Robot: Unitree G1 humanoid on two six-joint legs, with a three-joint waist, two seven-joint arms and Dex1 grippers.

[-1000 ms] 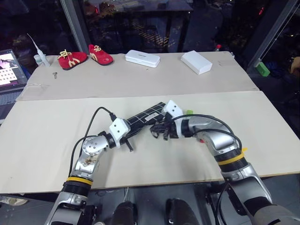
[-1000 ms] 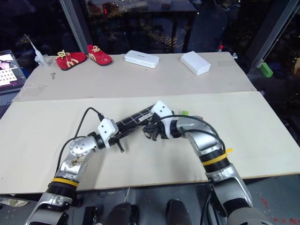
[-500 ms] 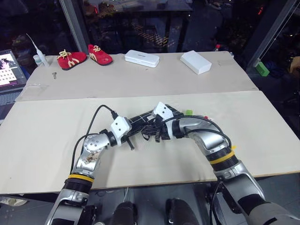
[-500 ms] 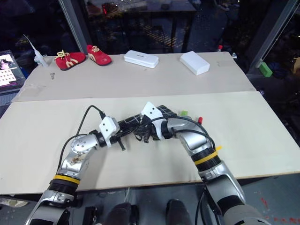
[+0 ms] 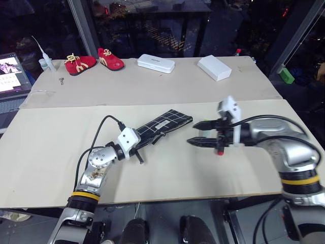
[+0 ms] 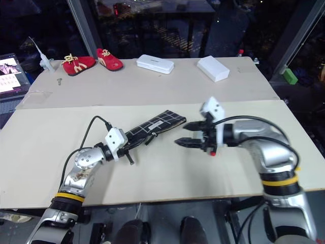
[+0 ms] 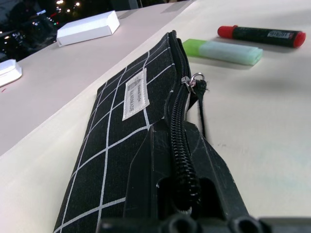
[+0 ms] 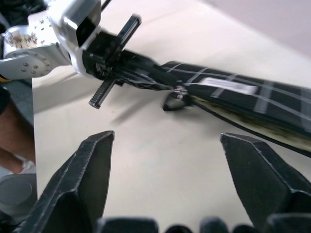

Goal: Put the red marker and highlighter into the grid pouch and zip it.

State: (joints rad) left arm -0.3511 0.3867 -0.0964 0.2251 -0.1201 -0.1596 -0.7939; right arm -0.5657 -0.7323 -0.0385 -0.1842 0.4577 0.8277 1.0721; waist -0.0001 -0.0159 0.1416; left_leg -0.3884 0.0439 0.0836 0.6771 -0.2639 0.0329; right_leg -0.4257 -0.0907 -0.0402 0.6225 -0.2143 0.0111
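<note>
Lower left of centre, the left gripper (image 5: 138, 144) is clamped on the near end of the grid pouch (image 5: 165, 122), which is held up off the table (image 5: 61, 137), stretching toward frame centre. Right of centre, the right gripper (image 5: 198, 133) hangs wide apart, empty. Beyond the pouch lie the highlighter (image 7: 224, 51) and the red marker (image 7: 262, 35).

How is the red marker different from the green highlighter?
The red marker is slim, with red ends and a dark middle; the highlighter is thicker and pale green, with a brighter green cap. The red marker looks a bit longer than the highlighter. Both lie flat on the table, outside the grid pouch.
</note>
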